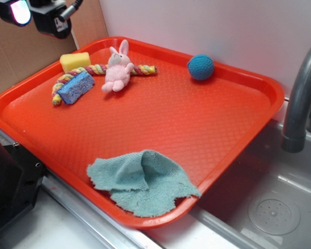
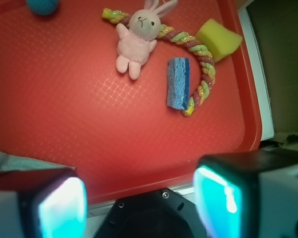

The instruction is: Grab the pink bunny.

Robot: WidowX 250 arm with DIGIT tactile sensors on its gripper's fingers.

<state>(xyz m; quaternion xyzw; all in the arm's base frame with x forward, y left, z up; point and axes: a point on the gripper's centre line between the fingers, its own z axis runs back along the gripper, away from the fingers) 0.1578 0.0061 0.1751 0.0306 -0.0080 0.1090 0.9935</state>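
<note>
The pink bunny (image 1: pixel 117 67) (image 2: pixel 137 42) lies on its back at the far side of the red tray (image 1: pixel 171 119) (image 2: pixel 64 99), resting against a pink-yellow braided rope (image 1: pixel 145 69) (image 2: pixel 203 64). My gripper (image 1: pixel 33 15) (image 2: pixel 141 198) hangs high over the tray's back left corner, well apart from the bunny. It is open, with nothing between its lit fingers.
A blue sponge (image 1: pixel 76 87) (image 2: pixel 178 83) and a yellow sponge (image 1: pixel 75 60) (image 2: pixel 218 39) lie left of the bunny. A blue ball (image 1: pixel 200 67) (image 2: pixel 42 5) sits at the tray's far right. A teal cloth (image 1: pixel 142 181) covers the near edge. A faucet (image 1: pixel 300 98) and sink (image 1: pixel 269 207) stand at right.
</note>
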